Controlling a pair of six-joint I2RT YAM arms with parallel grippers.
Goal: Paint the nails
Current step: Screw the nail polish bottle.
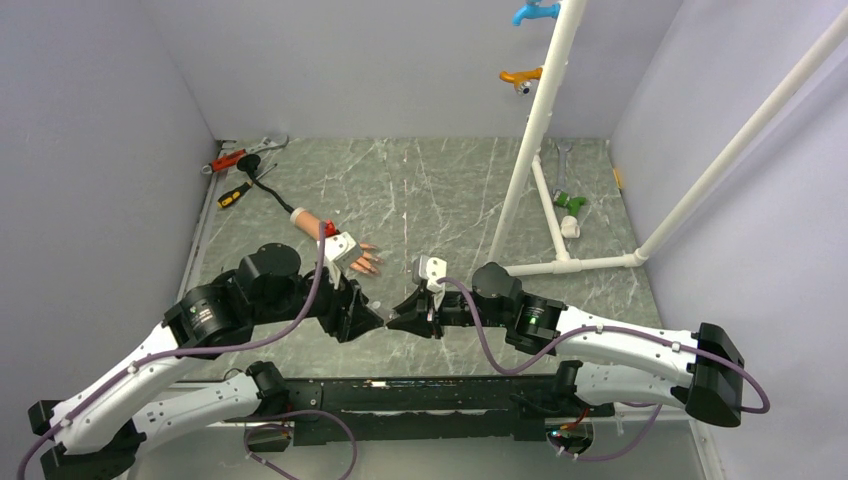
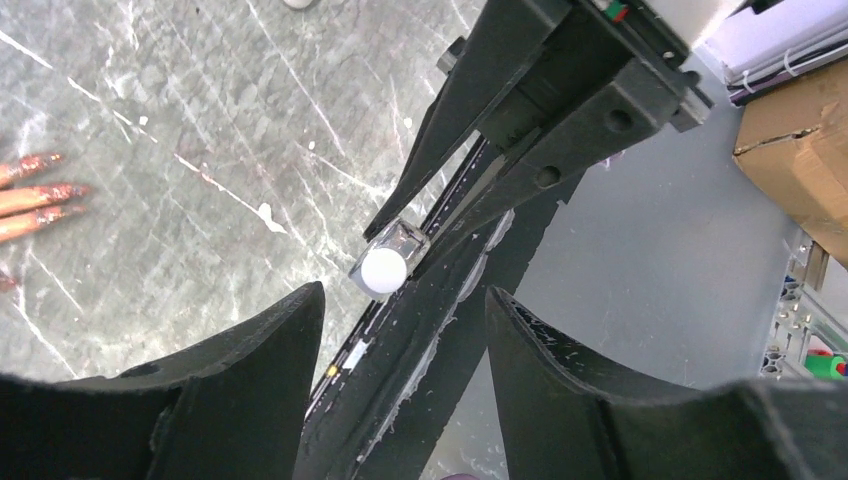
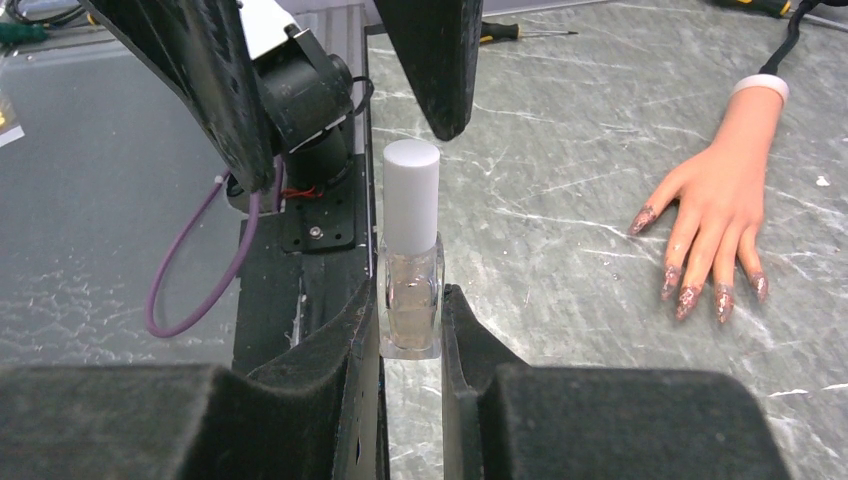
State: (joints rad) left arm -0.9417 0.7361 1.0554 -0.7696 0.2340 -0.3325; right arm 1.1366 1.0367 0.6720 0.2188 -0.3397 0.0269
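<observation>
White-capped clear bottle (image 3: 411,195) pinched in the right gripper (image 3: 411,305).

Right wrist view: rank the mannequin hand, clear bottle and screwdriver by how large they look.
1. mannequin hand
2. clear bottle; it sits much nearer the camera, so its rank against the hand is unsure
3. screwdriver, far back, plainly smallest

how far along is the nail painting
Done: no painting yet; the nails already carry glittery reddish colour, though I can't tell if coverage is complete. In hand: the right hand grips the bottle, white cap on; the left hand is open near the cap. Left: uncapping and brushing.
</observation>
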